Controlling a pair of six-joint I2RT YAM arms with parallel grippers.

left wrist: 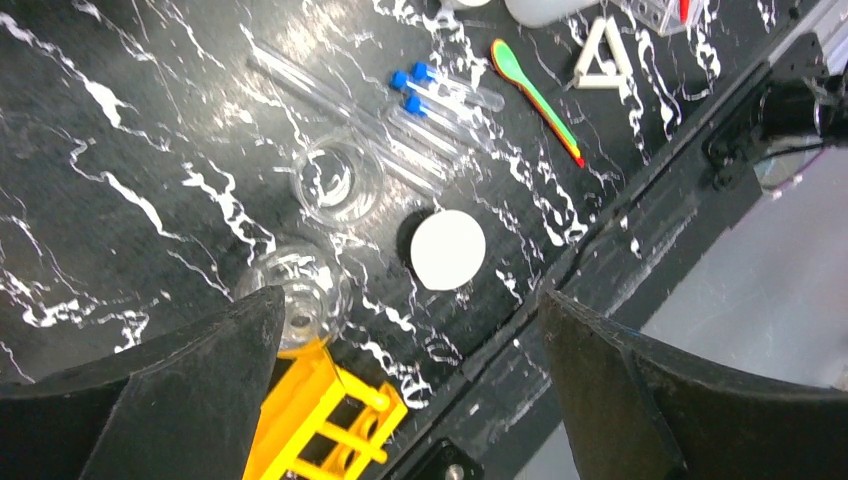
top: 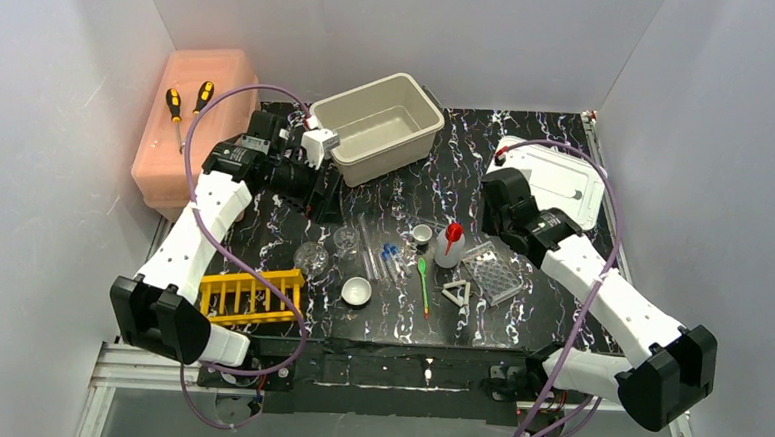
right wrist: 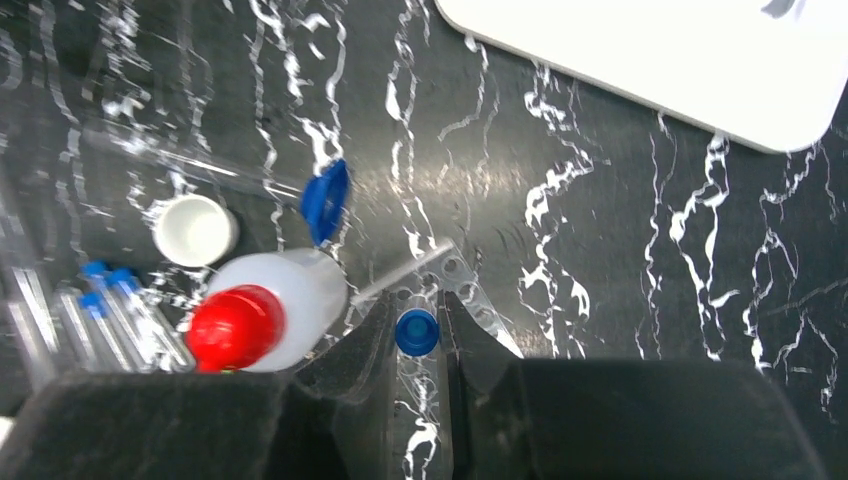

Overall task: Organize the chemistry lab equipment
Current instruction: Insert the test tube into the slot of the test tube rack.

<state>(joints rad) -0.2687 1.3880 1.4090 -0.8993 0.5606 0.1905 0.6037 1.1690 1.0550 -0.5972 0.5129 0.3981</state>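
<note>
Clearly, the tidying had only just started. The yellow tube rack (top: 249,296) stood at the near left corner of the marble-patterned table (top: 560,288), and I could see no tube in its slots. The beige tub (top: 378,126) at the far side also showed nothing inside.

Almost all the equipment lay loose in the middle of the table. The glass flask (top: 311,260) and the white bowl (top: 357,292) were near the rack. The blue-capped tubes (top: 391,259) lay flat beside the green spoon (top: 422,280). Further right were the white triangle (top: 457,292) and the red-capped squeeze bottle (top: 450,244), which stood upright.

The left gripper (left wrist: 410,310) hung above the flask and the bowl with its jaws wide apart and nothing between them.

The right gripper (right wrist: 415,350) was closed on one blue-capped tube (right wrist: 417,330). It held the tube upright over the clear plate with holes (right wrist: 460,285), just beside the squeeze bottle. I could not tell whether the bottom of this tube sat in a hole or hung free.

In my judgement one tube was in hand and nothing was put away yet. The other tubes, the flask, bowl, spoon, triangle and bottle all waited for their places.
</note>
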